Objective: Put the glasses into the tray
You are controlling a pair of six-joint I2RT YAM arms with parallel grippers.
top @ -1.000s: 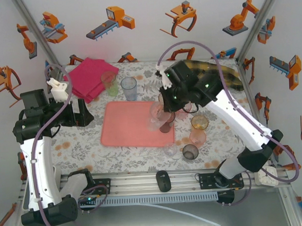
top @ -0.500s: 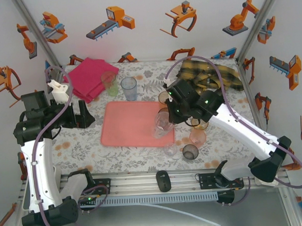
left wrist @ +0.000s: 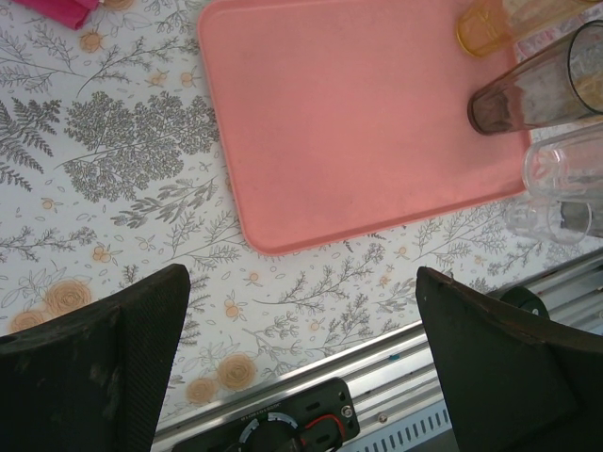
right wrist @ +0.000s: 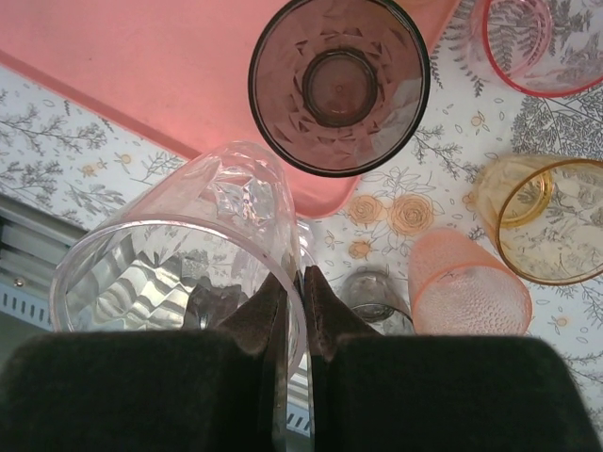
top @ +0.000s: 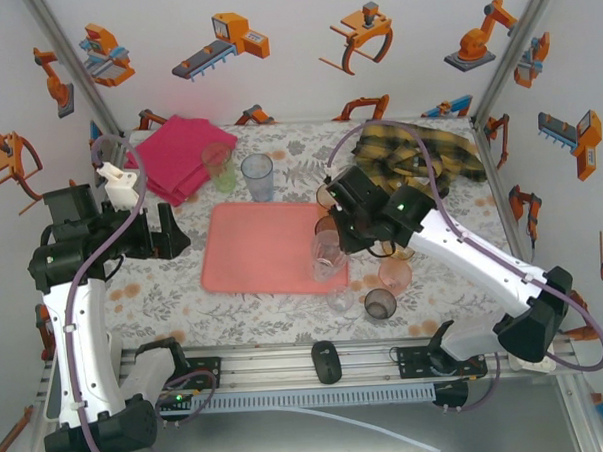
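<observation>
While right gripper [right wrist: 287,282] pinched rim of clear glass [right wrist: 179,273] (one finger inside, one outside, so it hung mouth-up) over near right corner of tray [top: 252,248], beside smoky glass [right wrist: 339,85] already there, left gripper [left wrist: 301,325] hung wide open, apart, leaving room.

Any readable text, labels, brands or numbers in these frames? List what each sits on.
None readable.
Wall stickers: orange machine drawings, no words.
Tray, clear glass, dark glass: no print visible.
Round knob on the front rail: marks too small to read.
</observation>
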